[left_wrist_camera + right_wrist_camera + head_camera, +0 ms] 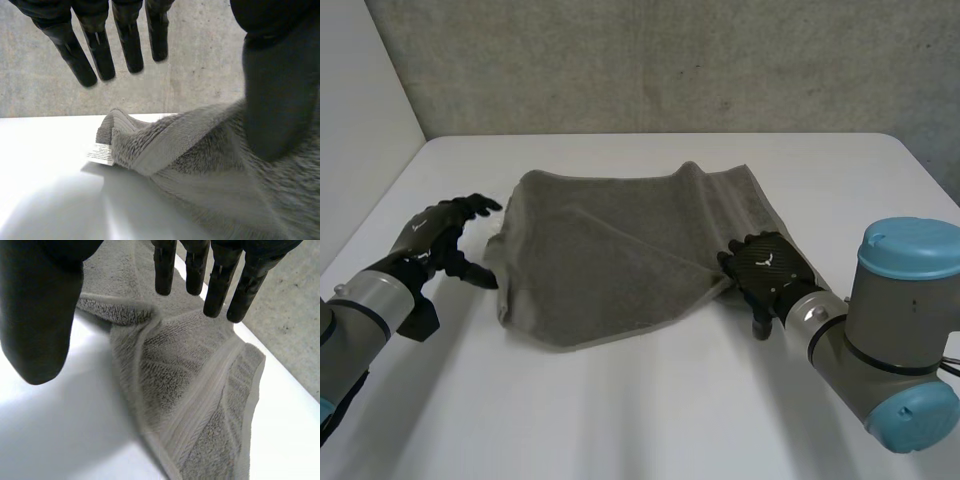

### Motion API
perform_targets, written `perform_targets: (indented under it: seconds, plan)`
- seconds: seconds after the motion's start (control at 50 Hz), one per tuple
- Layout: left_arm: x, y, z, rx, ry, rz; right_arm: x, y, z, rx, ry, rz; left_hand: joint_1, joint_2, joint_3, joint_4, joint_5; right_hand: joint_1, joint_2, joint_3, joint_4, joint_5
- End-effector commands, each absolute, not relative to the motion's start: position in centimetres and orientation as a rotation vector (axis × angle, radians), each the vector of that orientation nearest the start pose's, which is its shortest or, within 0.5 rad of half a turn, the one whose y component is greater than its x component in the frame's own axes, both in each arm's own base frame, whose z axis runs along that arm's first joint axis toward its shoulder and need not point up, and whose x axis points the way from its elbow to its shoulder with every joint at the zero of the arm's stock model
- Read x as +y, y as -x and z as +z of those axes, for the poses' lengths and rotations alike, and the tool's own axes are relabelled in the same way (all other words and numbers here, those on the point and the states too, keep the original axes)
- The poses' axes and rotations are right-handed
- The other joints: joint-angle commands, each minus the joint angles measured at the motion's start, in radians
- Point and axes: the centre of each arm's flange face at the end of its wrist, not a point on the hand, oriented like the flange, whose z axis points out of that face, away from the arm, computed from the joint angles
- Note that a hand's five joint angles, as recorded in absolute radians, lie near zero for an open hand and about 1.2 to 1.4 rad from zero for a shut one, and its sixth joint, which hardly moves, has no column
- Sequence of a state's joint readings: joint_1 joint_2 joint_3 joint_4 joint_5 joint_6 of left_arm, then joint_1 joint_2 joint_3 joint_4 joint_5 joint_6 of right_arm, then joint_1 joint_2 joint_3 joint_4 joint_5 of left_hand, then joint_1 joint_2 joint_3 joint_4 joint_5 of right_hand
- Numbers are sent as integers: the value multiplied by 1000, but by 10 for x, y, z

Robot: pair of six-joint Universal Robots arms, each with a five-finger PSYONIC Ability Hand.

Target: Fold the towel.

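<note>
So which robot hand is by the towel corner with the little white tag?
The left hand: the white tag sticks out of the towel corner near its fingertips. The right hand is at the towel's opposite edge.

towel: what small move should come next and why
Probably curl the left hand shut on the towel edge beside it: its fingers are straight and grip nothing, with the cloth lying under its thumb. The right hand is open at the opposite edge too, so no fold can start yet.
</note>
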State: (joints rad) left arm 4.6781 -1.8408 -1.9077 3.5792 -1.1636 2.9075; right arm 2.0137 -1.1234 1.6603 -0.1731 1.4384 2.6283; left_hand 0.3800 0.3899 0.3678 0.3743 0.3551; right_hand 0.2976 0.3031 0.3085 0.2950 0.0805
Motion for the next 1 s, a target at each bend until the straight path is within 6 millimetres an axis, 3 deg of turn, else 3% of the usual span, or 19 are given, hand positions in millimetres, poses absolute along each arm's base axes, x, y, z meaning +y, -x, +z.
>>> perform_targets:
  seconds: [0.02, 0.1, 0.18, 0.3, 0.48, 0.64, 0.76, 0.82, 1.0]
  plan:
    - [-287, 179, 172, 2810, -238, -2259, -240, -269, 152, 2211, 1206, -1723, -172, -182, -160, -167, -322, -98, -104, -109, -96, -56]
    - [-271, 181, 183, 2735, -320, -2301, -236, -266, 155, 2196, 1174, -1756, -175, -185, -163, -170, -325, -78, -83, -89, -75, -35]
    - [-253, 190, 191, 2659, -463, -2331, -247, -251, 159, 2188, 1093, -1869, -164, -174, -151, -158, -313, -54, -60, -65, -52, -12]
    - [-241, 199, 189, 2604, -614, -2295, -255, -242, 163, 2196, 1056, -1920, -140, -150, -128, -134, -290, -34, -39, -44, -31, 9]
    - [-234, 203, 185, 2624, -669, -2249, -259, -243, 158, 2208, 1067, -1914, -122, -132, -110, -117, -272, 5, -1, -6, 7, 47]
    - [-224, 205, 174, 2689, -683, -2186, -274, -236, 154, 2259, 1014, -1900, -102, -112, -90, -96, -252, 93, 87, 82, 95, 135]
    - [-218, 212, 161, 2743, -689, -2110, -277, -232, 151, 2300, 923, -1830, -96, -106, -84, -90, -246, 104, 99, 94, 107, 147]
    - [-222, 209, 158, 2714, -603, -2074, -279, -232, 152, 2321, 839, -1775, -79, -88, -66, -73, -228, 107, 102, 97, 110, 150]
    - [-224, 224, 149, 2632, -525, -1989, -280, -239, 137, 2367, 652, -1468, 45, 35, 57, 51, -105, 104, 99, 94, 107, 147]
